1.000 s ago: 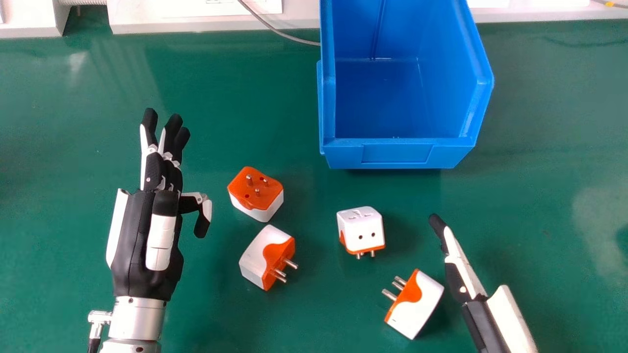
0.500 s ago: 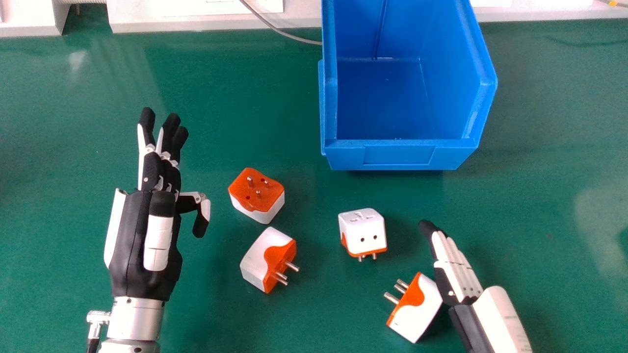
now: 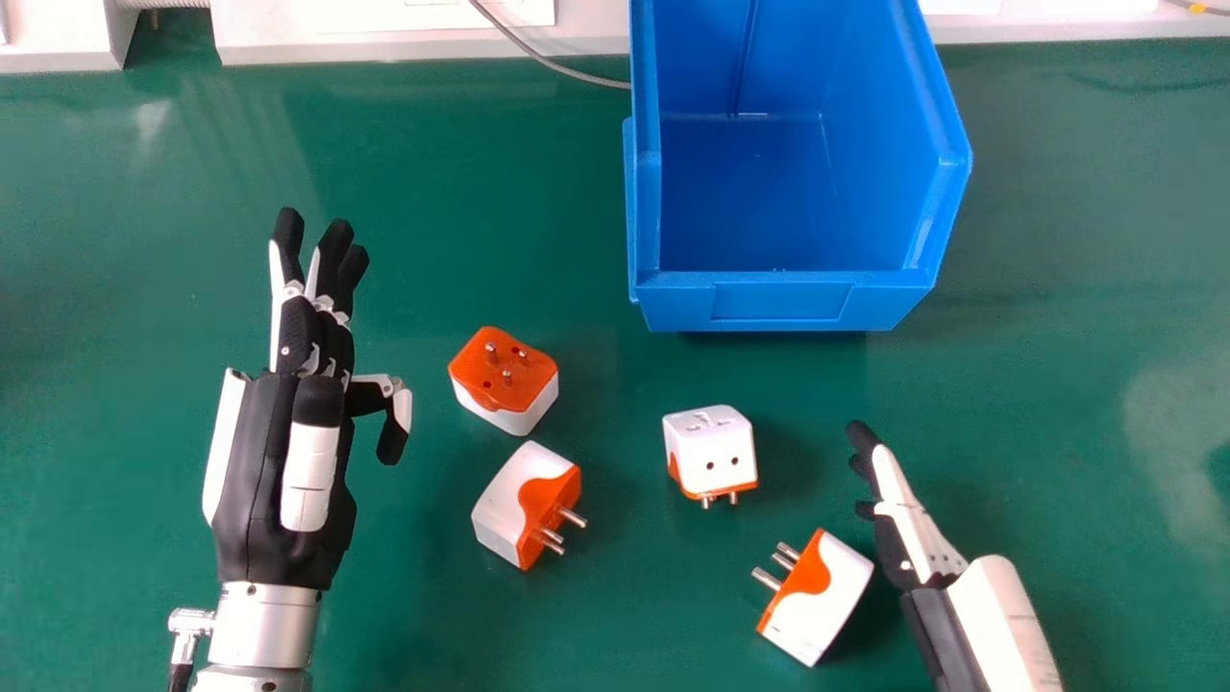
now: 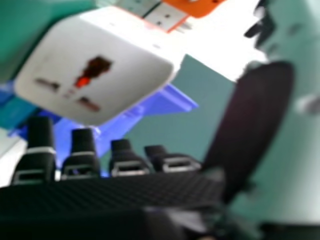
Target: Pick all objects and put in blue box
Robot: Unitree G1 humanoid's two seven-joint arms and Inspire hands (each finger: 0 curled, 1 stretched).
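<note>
White-and-orange, block-shaped plastic plug adapter (image 3: 817, 605), metal pins: lying just left of the right hand (image 3: 980, 605), on its palm side. Three similar adapters: farther left of that hand, on the green tabletop (image 3: 404, 596). Right hand: fingers nearly straight, thumb apart, nothing held. Left hand (image 3: 283, 461): idle, left of all four. Open-fronted blue plastic bin (image 3: 778, 301): beyond the right fingertips. Change: right hand lowered beside the nearest adapter; grasp probably still to be lined up.
</note>
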